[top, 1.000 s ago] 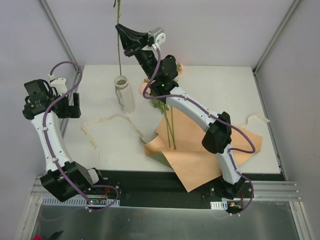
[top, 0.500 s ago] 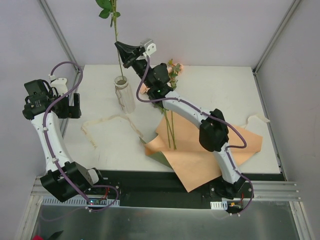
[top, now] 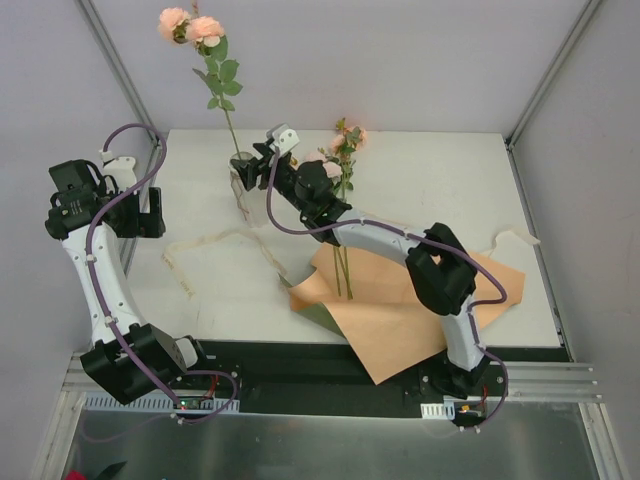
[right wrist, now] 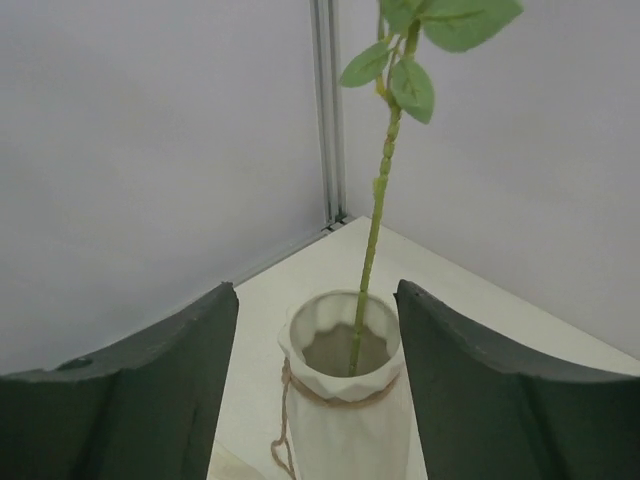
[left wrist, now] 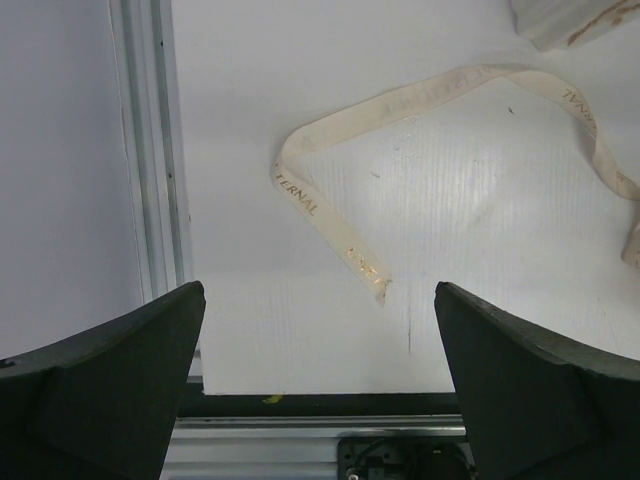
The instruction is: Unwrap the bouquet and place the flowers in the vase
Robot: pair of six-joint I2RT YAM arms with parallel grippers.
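One flower stands in the white ribbed vase [right wrist: 345, 410]: its green stem [right wrist: 372, 230] drops into the mouth and its peach-pink blooms [top: 190, 24] show high in the top view. My right gripper [right wrist: 315, 290] is open, one finger on either side of the vase rim, and touches neither stem nor vase. From above, that gripper [top: 260, 166] hides part of the vase [top: 244, 192]. More flowers [top: 343, 150] lie with their stems on the opened orange paper [top: 400, 310]. My left gripper [left wrist: 320, 290] is open and holds nothing, over the table's left part.
A cream ribbon [left wrist: 330, 215] lies loose on the white table, left of the paper [top: 215, 243]. An aluminium rail [left wrist: 150, 150] runs along the table's left edge. Grey walls close in the back and sides. The right arm stretches across the paper and the lying stems.
My right gripper came down with the stem, lowering it into the vase, then opened and let it go. The blooms dropped into the top view. The left arm stayed still.
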